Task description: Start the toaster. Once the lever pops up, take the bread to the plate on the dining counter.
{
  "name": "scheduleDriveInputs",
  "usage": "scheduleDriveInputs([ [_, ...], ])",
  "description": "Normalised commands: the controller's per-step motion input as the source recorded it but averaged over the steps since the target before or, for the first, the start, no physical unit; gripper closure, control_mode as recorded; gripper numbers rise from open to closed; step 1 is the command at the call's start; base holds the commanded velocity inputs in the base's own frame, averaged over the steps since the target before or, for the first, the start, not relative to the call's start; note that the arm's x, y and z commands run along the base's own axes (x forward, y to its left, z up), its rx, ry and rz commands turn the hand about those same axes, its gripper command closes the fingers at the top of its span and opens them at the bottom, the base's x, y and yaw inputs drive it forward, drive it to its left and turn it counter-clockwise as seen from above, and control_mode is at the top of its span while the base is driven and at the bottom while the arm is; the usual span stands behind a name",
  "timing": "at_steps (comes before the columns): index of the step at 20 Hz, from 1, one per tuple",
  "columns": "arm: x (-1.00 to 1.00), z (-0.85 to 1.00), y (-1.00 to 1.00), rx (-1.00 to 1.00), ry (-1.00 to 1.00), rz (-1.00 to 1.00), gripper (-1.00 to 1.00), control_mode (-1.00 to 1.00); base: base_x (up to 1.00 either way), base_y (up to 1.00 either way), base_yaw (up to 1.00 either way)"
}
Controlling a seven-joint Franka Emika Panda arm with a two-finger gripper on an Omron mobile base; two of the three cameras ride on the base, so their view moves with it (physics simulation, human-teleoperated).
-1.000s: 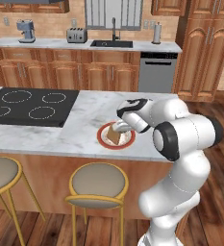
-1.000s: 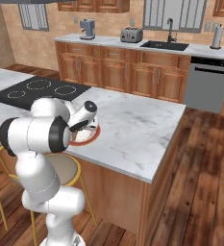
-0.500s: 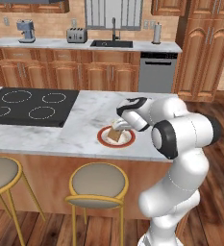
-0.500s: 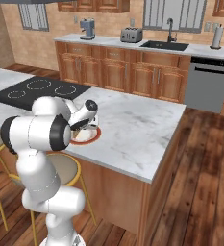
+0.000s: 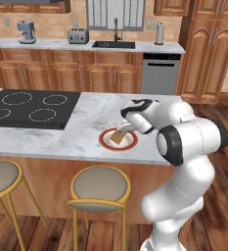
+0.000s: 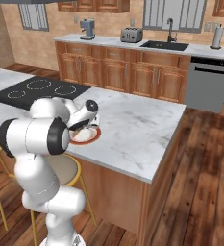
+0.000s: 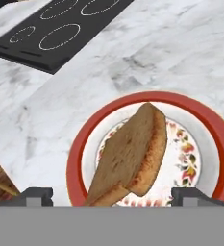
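The bread (image 7: pixel 132 149), a light-brown slice with a darker crust, lies tilted on the plate (image 7: pixel 80 144), which has a red rim and a white centre. My gripper (image 7: pixel 116 194) hangs just above them, open. Its fingertips (image 7: pixel 36 194) stand wide on either side of the slice and clear of it. In the left base view the gripper (image 5: pixel 123 128) sits over the bread (image 5: pixel 117 137) and the plate (image 5: pixel 103 139) on the dining counter (image 5: pixel 86 130). The toaster (image 5: pixel 78 36) stands on the far worktop; its lever is too small to make out.
A black cooktop (image 5: pixel 27 108) lies on the island left of the plate. Two round stools (image 5: pixel 100 185) stand against the island's near side. On the back worktop are a coffee machine (image 5: pixel 26 31), a sink (image 5: pixel 113 44) and a paper-towel roll (image 5: pixel 159 34).
The jaws have gone from shut on the bread to wide open, and the slice has been let go onto the plate. The arm has hardly moved.
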Motion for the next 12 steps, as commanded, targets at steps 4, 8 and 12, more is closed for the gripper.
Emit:
scheduleDriveInputs([
  [4,-0.3,0.29,-0.18,0.01,-0.03,-0.16,-1.0,-1.0,0.0,0.0,0.0],
  [8,-0.26,0.32,-0.12,0.01,-0.03,-0.19,-1.0,-1.0,0.0,0.0,0.0],
  [12,-0.19,0.48,0.0,0.0,-0.06,-0.19,-1.0,-1.0,0.0,0.0,0.0],
])
